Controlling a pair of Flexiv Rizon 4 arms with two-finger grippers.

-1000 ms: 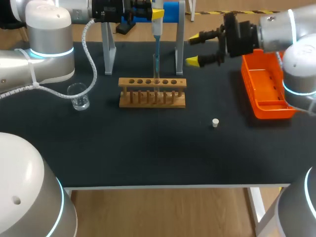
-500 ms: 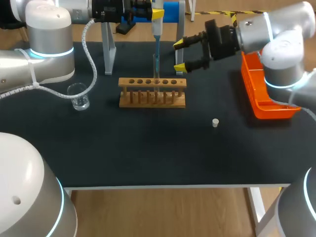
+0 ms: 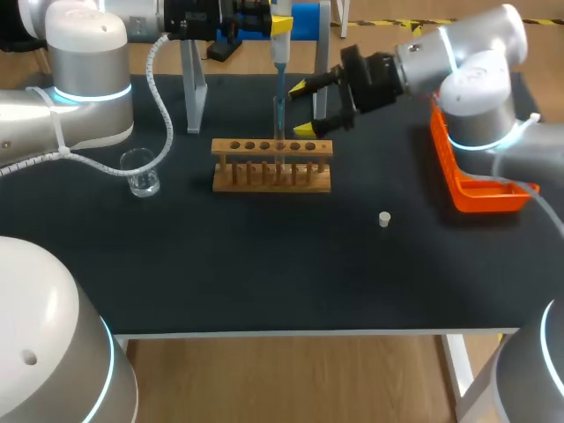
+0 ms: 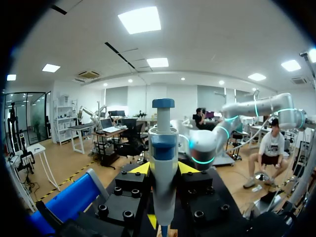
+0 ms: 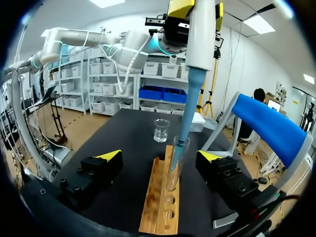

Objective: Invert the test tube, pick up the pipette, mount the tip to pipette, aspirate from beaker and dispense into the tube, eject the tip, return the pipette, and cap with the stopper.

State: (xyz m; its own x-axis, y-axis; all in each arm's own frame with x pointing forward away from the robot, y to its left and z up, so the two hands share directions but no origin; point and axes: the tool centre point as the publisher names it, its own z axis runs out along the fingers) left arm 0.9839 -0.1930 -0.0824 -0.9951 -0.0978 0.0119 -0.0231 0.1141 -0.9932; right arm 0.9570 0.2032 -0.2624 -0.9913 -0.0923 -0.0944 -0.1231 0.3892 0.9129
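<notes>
Right claw spread, left claw clamped

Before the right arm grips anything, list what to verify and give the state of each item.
1. Is the pipette clamped in the left end effector: ok.
2. Is the pipette tip inside the mouth of the test tube: ok.
3. Is the test tube upright in the wooden rack: ok.
4. Is the right end effector open, with the test tube ahead of it and untouched: ok.
5. Is the stopper alone on the table, with nothing against it: ok.
6. Is there liquid in the test tube: cannot tell.
</notes>
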